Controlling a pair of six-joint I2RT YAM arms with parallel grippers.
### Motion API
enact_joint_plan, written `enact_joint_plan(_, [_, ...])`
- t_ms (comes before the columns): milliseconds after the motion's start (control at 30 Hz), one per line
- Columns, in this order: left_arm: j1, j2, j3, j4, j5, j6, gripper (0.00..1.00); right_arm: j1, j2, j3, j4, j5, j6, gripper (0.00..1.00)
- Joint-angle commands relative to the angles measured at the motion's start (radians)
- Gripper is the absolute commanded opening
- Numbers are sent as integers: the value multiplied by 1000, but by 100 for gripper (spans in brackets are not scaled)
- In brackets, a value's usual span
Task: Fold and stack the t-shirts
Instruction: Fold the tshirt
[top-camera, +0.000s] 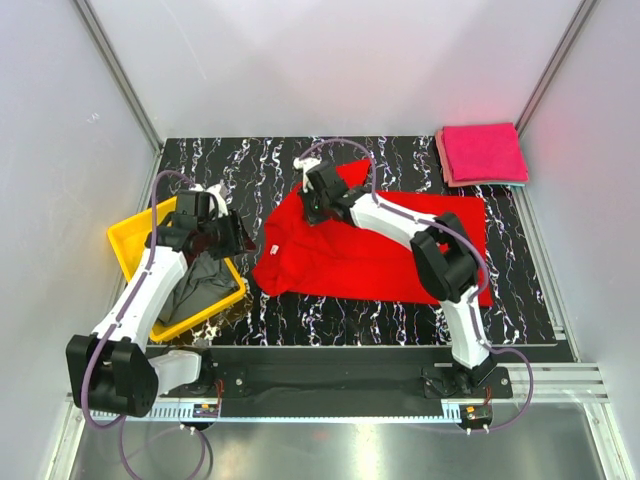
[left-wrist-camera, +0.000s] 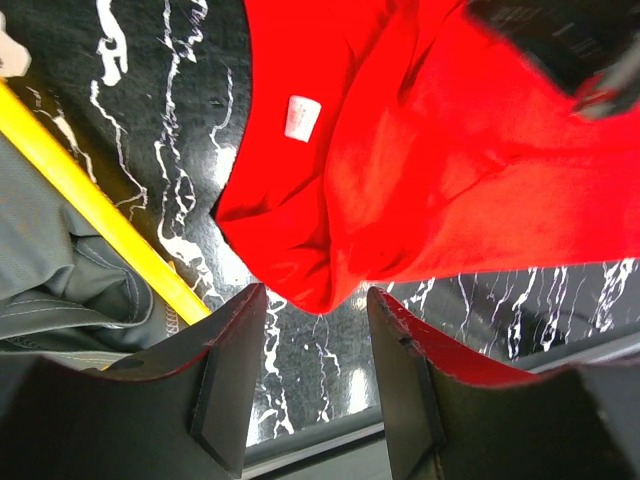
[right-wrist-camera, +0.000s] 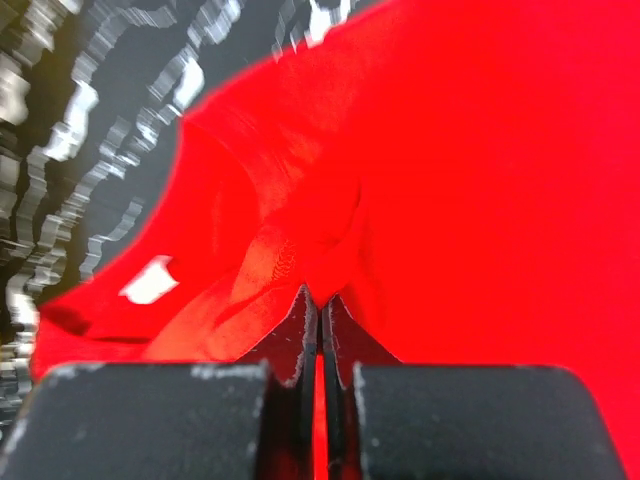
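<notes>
A bright red t-shirt (top-camera: 370, 250) lies spread on the black marbled table, its white neck label (left-wrist-camera: 299, 117) toward the left. My right gripper (top-camera: 312, 207) is shut on a pinched fold of the red shirt (right-wrist-camera: 330, 250) near its far left edge. My left gripper (top-camera: 243, 237) is open and empty, hovering just left of the shirt's collar end (left-wrist-camera: 300, 270), between the shirt and the tray. A dark grey t-shirt (top-camera: 195, 280) lies crumpled in the yellow tray. Folded magenta-pink shirts (top-camera: 483, 153) are stacked at the far right corner.
The yellow plastic tray (top-camera: 130, 240) stands at the left; its rim shows in the left wrist view (left-wrist-camera: 90, 200). Grey walls enclose the table on three sides. The metal rail (top-camera: 350, 405) with the arm bases runs along the near edge.
</notes>
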Motion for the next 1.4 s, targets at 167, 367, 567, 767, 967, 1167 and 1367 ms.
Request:
enact_joint_plan(167, [-51,12,-31,22,94,63,50,-8,-119,-21,41,95,41,0])
enact_joint_plan(367, [-99,49,-47,43,82,66,50,-27,-147,-68,61,124,69,0])
enact_joint_plan(567, [-133,92,-66,71,77,62,50,-42,-170,-106,67,196,101,0])
enact_joint_plan(767, [-160,118,-78,94,105,43,51,-68,-200,-161,110,181,130,0])
enact_joint_plan(967, [-199,156,-75,91,54,45,53,-74,-194,-158,113,171,135,0])
enact_joint_plan(1167, [-216,220,-47,65,-59,42,54,-77,-193,-154,121,159,139,0])
enact_joint_plan(1367, [-217,294,-1,34,-147,25,54,-82,-197,-164,139,102,126,0])
